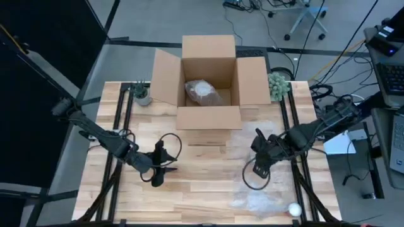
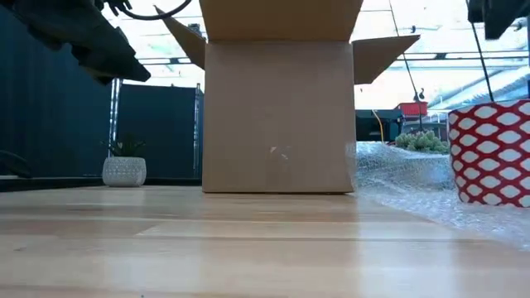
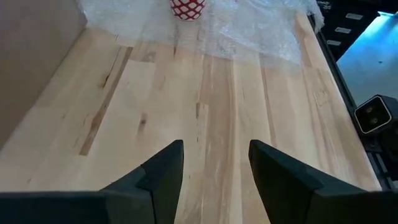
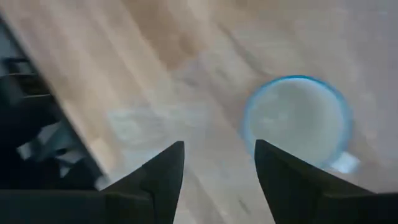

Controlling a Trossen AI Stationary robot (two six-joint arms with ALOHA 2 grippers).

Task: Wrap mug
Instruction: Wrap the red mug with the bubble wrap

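Observation:
The mug point(image 2: 489, 153), red with a white lattice pattern, stands upright on a sheet of clear bubble wrap point(image 2: 397, 170) on the right half of the table. From above it shows a blue rim and pale inside point(image 4: 296, 121). It also appears far off in the left wrist view point(image 3: 187, 7). In the high view the right arm hides it. My right gripper point(image 4: 219, 149) hovers open above the mug, a little to one side point(image 1: 257, 164). My left gripper point(image 3: 214, 149) is open over bare wood at centre left point(image 1: 165, 168), pointing toward the mug.
An open cardboard box point(image 1: 208, 116) stands at the far middle with a wrapped bundle point(image 1: 202, 91) inside. A small potted plant point(image 1: 142, 94) sits left of it and a green plant point(image 1: 278, 83) right of it. A white round object point(image 1: 295, 209) lies at the near right.

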